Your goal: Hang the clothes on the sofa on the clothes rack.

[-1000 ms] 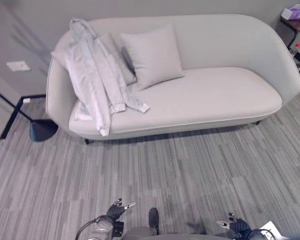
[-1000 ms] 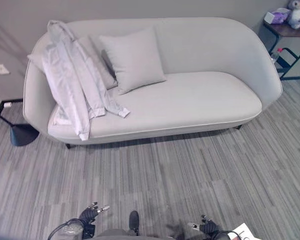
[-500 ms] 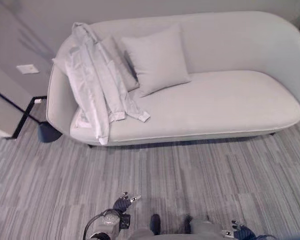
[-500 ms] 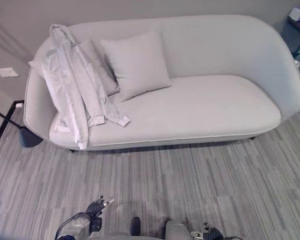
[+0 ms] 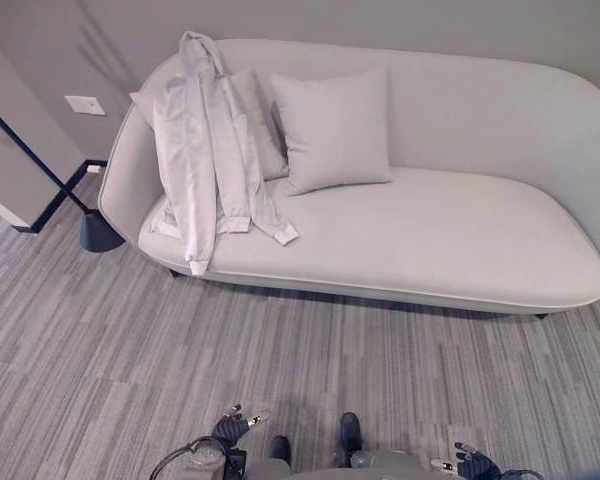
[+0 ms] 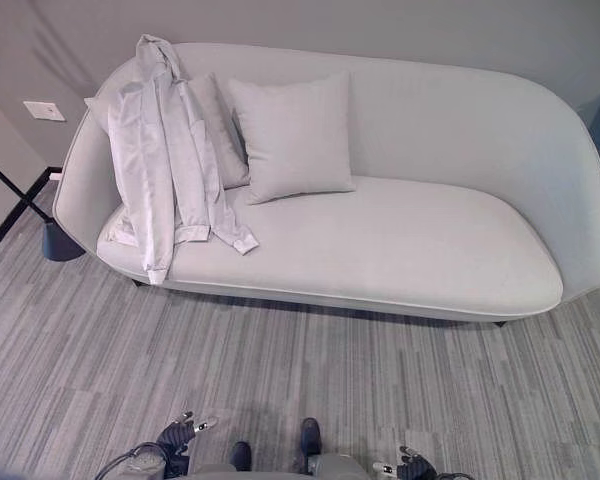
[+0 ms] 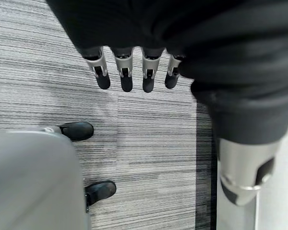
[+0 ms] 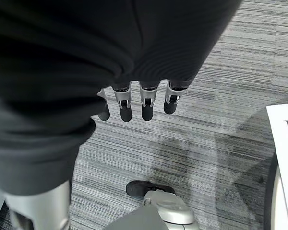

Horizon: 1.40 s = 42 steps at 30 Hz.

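White jacket (image 5: 205, 140) draped over sofa (image 5: 460, 220) left end; left hand (image 7: 134, 72), right hand (image 8: 139, 98) fingers straight, empty.

A pale grey jacket (image 5: 205, 140) hangs draped over the sofa (image 5: 460, 220) back at its 10 o'clock end; sleeves trail down onto the seat, cuffs near the front edge.

white jacket (image 5: 202, 140) | light-grey sofa (image 5: 460, 240) | grey striped carpet (image 5: 100, 340)

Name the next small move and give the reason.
Probably step toward the sofa's left end: the jacket lies draped there over the backrest, while the left hand and right hand hang open and empty, low over the floor, well short of it.
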### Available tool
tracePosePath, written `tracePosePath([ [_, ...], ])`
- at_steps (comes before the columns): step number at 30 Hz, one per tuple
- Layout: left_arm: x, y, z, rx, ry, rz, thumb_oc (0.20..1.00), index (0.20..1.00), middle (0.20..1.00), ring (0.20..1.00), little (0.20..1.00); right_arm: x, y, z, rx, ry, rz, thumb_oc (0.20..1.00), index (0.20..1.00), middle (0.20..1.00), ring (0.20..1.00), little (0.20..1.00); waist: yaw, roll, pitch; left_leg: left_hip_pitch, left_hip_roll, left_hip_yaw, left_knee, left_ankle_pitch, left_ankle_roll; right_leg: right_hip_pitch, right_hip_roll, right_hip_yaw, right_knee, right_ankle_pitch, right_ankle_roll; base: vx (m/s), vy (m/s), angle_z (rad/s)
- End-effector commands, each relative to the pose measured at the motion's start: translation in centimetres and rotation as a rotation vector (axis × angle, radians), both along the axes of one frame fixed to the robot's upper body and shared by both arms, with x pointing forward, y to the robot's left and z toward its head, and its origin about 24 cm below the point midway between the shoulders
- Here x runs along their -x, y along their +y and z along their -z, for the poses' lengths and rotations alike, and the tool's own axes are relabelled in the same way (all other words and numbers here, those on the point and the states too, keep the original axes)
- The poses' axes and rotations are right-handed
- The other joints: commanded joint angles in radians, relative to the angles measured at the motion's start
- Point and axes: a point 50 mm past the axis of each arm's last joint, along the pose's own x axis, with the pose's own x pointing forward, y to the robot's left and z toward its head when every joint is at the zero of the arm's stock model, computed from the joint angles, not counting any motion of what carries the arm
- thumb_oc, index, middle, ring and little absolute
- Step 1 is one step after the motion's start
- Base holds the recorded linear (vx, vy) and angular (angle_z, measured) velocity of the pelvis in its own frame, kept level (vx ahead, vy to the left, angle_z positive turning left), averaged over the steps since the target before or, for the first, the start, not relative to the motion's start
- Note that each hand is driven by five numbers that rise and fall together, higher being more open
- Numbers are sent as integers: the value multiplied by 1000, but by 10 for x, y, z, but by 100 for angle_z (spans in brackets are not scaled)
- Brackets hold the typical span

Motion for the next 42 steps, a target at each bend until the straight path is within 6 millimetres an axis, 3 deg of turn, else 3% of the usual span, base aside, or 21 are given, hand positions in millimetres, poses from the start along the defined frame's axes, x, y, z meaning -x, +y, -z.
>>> tracePosePath([
  [1,-8,3,-3,-34,-15,55,1000,1000,1000,1000,1000,0,5,1,-12,-8,14,1000,1000,1000,1000,1000,0,-42,-31,-6,-112,2,-5,18,14,22,-20,74,50,-49,61,22,-64,3],
  [4,-12,4,-4,-36,-31,51,1000,1000,1000,1000,1000,-2,5,1,-14,-18,17,1000,1000,1000,1000,1000,-5,-41,-20,-8,-105,-2,7,19,6,15,-14,78,66,-63,52,-1,-85,9],
  [5,-21,4,-8,-36,-66,48,1000,1000,1000,1000,1000,-7,1,-2,-8,-39,14,1000,1000,1000,1000,1000,-9,-52,19,-94,-98,-2,200,-1,-22,1,-12,81,116,-86,34,-91,-130,28],
  [7,-36,0,-14,-21,-120,57,1000,1000,1000,1000,1000,-11,-4,-4,2,-55,21,1000,1000,1000,1000,1000,-4,-64,72,-269,-101,-20,472,58,-55,-11,-17,63,157,-97,9,-65,-163,86],
  [8,-38,-3,-14,-23,-124,80,1000,1000,1000,1000,1000,-15,-8,-6,19,-60,16,1000,1000,1000,1000,1000,-6,-71,83,-344,-77,-7,522,76,-45,4,-28,52,156,-118,4,60,-105,147],
  [10,-38,-4,-14,-16,-129,78,1000,1000,1000,1000,1000,-12,-11,-6,21,-52,33,1000,1000,1000,1000,1000,0,-69,77,-351,-46,25,433,53,-29,46,-44,39,134,-133,14,333,42,98],
  [11,-37,-8,-15,-1,-140,87,1000,1000,1000,1000,1000,-13,-13,-7,25,-65,60,1000,1000,1000,1000,1000,29,-60,70,-382,4,50,259,106,-28,91,-58,14,80,-148,24,409,114,27],
  [12,-37,-8,-15,-1,-139,87,1000,1000,1000,1000,1000,-13,-13,-7,25,-65,60,1000,1000,1000,1000,1000,29,-62,73,-374,1,51,250,110,-28,96,-61,14,78,-148,24,405,152,23],
  [14,-39,-9,-16,-2,-151,88,1000,1000,1000,1000,1000,-15,-17,-8,53,-61,41,1000,1000,1000,1000,1000,54,-60,74,-441,36,74,65,173,-56,160,-85,-3,22,-179,32,368,163,21],
  [16,-35,-8,-13,-1,-133,75,1000,1000,1000,1000,1000,-14,-18,-9,65,-55,22,1000,1000,1000,1000,1000,48,-48,45,-429,64,163,8,192,-68,213,-112,5,7,-196,57,491,275,18],
  [17,-30,-7,-12,1,-122,56,1000,1000,1000,1000,1000,-13,-20,-9,64,-48,29,1000,1000,1000,1000,1000,56,-41,23,-421,63,181,26,231,-69,244,-131,19,1,-201,72,575,318,0],
  [19,-20,-3,-8,-15,-84,58,1000,1000,1000,1000,1000,-7,-21,-8,65,-31,36,1000,1000,1000,1000,1000,54,-50,-24,-398,33,183,49,239,-55,258,-190,25,23,-194,101,559,282,-22],
  [22,-19,5,-9,-43,-76,72,1000,1000,1000,1000,1000,-5,-17,-6,62,-16,-7,1000,1000,1000,1000,1000,58,-76,-53,-322,-11,185,18,213,-32,205,-257,18,151,-80,133,473,252,-22],
  [23,-22,7,-12,-44,-98,94,1000,1000,1000,1000,1000,-18,-17,-11,51,-73,-12,1000,1000,1000,1000,1000,52,-84,-45,-264,-74,162,4,178,4,152,-282,68,293,117,124,391,227,27],
  [27,-22,11,-13,-59,-96,102,1000,1000,1000,1000,1000,-32,-12,-15,41,-118,-46,1000,1000,1000,1000,1000,50,-73,-33,-224,-89,125,-3,152,24,88,-258,147,398,222,107,268,100,49],
  [31,-20,13,-12,-69,-81,120,1000,1000,1000,1000,1000,-48,-2,-19,28,-170,-120,1000,1000,1000,1000,1000,48,-69,-33,-186,-92,96,-5,115,23,41,-241,93,279,103,111,234,-11,66],
  [33,-20,12,-11,-78,-67,144,1000,1000,1000,1000,1000,-56,2,-22,20,-199,-151,1000,1000,1000,1000,1000,26,-59,-18,-144,-87,79,-5,85,25,-37,-144,71,187,-28,110,244,-30,14],
  [35,-23,11,-12,-85,-70,165,1000,1000,1000,1000,1000,-59,5,-23,16,-210,-160,1000,1000,1000,1000,1000,5,-61,5,-101,-106,60,-5,62,31,-79,-71,78,117,-22,115,187,-39,10],
  [36,-23,11,-12,-85,-70,165,1000,1000,1000,1000,1000,-60,5,-23,16,-210,-160,1000,1000,1000,1000,1000,5,-61,6,-100,-106,60,-5,62,31,-77,-72,78,117,-22,115,237,-47,52],
  [38,-31,5,-13,-82,-77,198,1000,1000,1000,1000,1000,-53,8,-19,14,-179,-156,1000,1000,1000,1000,1000,-31,-69,31,-41,-143,20,-5,27,38,-139,11,75,47,29,129,264,-66,80],
  [42,-35,-5,-12,-69,-87,239,1000,1000,1000,1000,1000,-31,3,-10,29,-100,-120,1000,1000,1000,1000,1000,-42,-72,29,6,-159,-13,-5,1,42,-78,14,70,26,37,94,159,-107,64],
])
